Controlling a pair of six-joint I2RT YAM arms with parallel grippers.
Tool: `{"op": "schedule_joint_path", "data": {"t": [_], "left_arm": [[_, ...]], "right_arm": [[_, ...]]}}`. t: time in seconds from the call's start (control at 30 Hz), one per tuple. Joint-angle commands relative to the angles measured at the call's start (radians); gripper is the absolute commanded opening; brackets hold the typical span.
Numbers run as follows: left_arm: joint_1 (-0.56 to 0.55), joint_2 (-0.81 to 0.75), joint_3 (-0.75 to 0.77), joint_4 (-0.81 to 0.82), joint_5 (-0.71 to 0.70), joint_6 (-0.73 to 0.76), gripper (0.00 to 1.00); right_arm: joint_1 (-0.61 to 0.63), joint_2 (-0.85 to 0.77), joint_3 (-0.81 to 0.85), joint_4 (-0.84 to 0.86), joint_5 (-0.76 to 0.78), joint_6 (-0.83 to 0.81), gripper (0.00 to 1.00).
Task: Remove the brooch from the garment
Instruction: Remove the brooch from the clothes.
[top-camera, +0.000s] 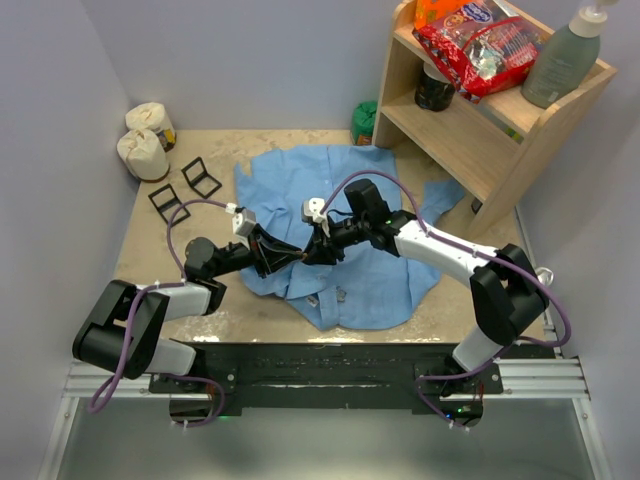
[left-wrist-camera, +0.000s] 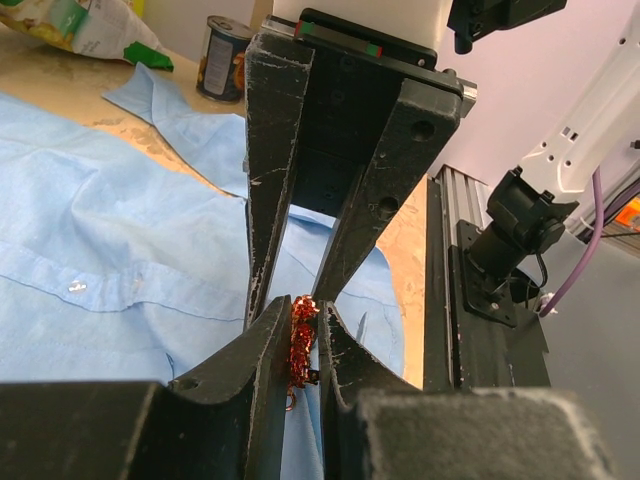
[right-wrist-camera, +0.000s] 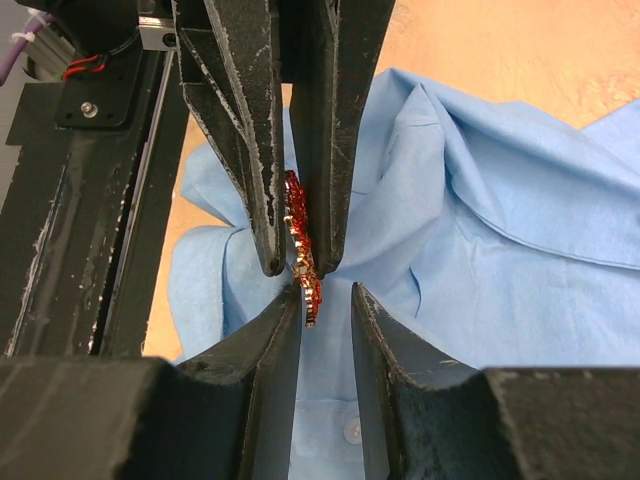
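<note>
The garment (top-camera: 370, 200), a light-blue button-up shirt, lies spread on the table, bunched where the two arms meet. The brooch (left-wrist-camera: 300, 335) is a small glittering red-gold piece. My left gripper (left-wrist-camera: 302, 315) is shut on it edge-on, well above the cloth. In the right wrist view the brooch (right-wrist-camera: 300, 250) hangs pinched between the left gripper's fingers. My right gripper (right-wrist-camera: 327, 300) faces it tip to tip, with a gap between its fingers. The brooch's lower end touches the right gripper's left finger (right-wrist-camera: 285, 320). From above, both grippers meet over the shirt (right-wrist-camera: 480, 230) near its front left.
A wooden shelf (top-camera: 480, 120) stands at the back right with snack bags (top-camera: 480, 40), a bottle (top-camera: 562, 60) and a dark can (top-camera: 433, 88). Two white rolls (top-camera: 145, 140) and black wire stands (top-camera: 185, 188) sit at the back left. A green object (top-camera: 364, 120) lies behind the shirt.
</note>
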Motion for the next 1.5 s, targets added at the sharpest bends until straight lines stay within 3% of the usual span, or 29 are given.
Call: {"op": "schedule_joint_path", "data": {"t": [0.0, 0.9, 1.03, 1.17, 1.23, 1.27, 1.37, 1.4, 1.47], "left_arm": [[0.002, -0.015, 0.024, 0.605, 0.000, -0.005, 0.00], [0.002, -0.004, 0.021, 0.603, 0.002, 0.002, 0.00], [0.002, -0.006, 0.019, 0.603, 0.000, 0.001, 0.00], [0.002, -0.003, 0.019, 0.603, 0.000, 0.001, 0.00], [0.002, -0.001, 0.019, 0.603, 0.005, 0.001, 0.00], [0.002, -0.001, 0.019, 0.605, 0.005, 0.004, 0.03], [0.007, -0.014, 0.018, 0.605, 0.022, 0.009, 0.27], [0.016, -0.017, 0.016, 0.605, 0.023, 0.007, 0.41], [0.026, -0.024, 0.011, 0.605, 0.025, 0.001, 0.50]], "right_arm": [[0.002, -0.041, 0.022, -0.002, -0.047, -0.008, 0.31], [-0.001, -0.059, 0.050, -0.029, -0.042, -0.026, 0.25], [0.000, -0.050, 0.045, -0.026, -0.036, -0.024, 0.18], [0.000, -0.044, 0.056, -0.031, -0.039, -0.024, 0.00], [0.000, -0.041, 0.068, -0.057, -0.034, -0.032, 0.00], [0.000, -0.036, 0.099, -0.081, -0.030, -0.058, 0.00], [0.002, -0.017, 0.194, -0.227, 0.042, -0.128, 0.00], [0.002, -0.012, 0.217, -0.309, 0.082, -0.152, 0.00], [0.003, -0.006, 0.266, -0.368, 0.126, -0.190, 0.00]]}}
